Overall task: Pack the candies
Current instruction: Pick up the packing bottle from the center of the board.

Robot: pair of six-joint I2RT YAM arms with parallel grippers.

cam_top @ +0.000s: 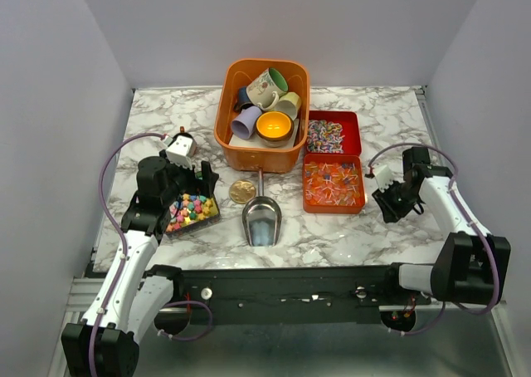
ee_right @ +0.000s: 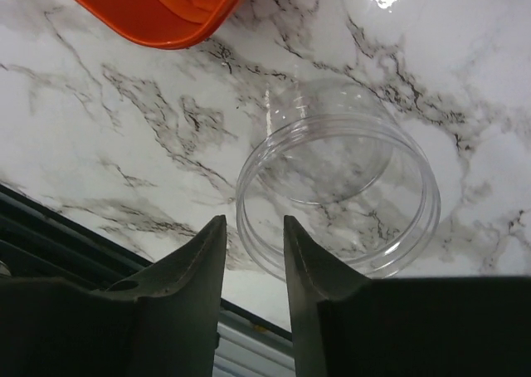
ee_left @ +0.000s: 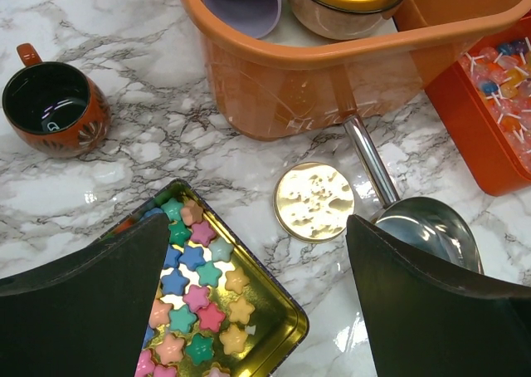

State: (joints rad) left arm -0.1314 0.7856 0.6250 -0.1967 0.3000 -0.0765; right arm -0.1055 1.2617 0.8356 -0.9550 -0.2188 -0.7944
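Note:
Speckled multicolour candies (cam_top: 325, 134) fill the far red tray. Orange-red candies (cam_top: 333, 183) with pale wrapper ends fill the near red tray, whose corner shows in the left wrist view (ee_left: 498, 78). A clear empty jar (ee_right: 336, 194) stands on the marble near the front edge, faint in the top view (cam_top: 353, 248). My right gripper (ee_right: 253, 219) hovers over the jar's near-left rim with a narrow gap between its jaws, holding nothing; it is right of the near tray (cam_top: 386, 196). My left gripper (ee_left: 257, 219) is wide open above a gold tin (ee_left: 282, 310) of star sweets (cam_top: 192, 212).
An orange bin (cam_top: 261, 111) of ceramic mugs stands at the back centre. A metal scoop (cam_top: 260, 219) and a round gold lid (cam_top: 242, 191) lie in front of it. A small brown mug (ee_left: 54, 111) stands at the left. The table's front edge is close under the right gripper.

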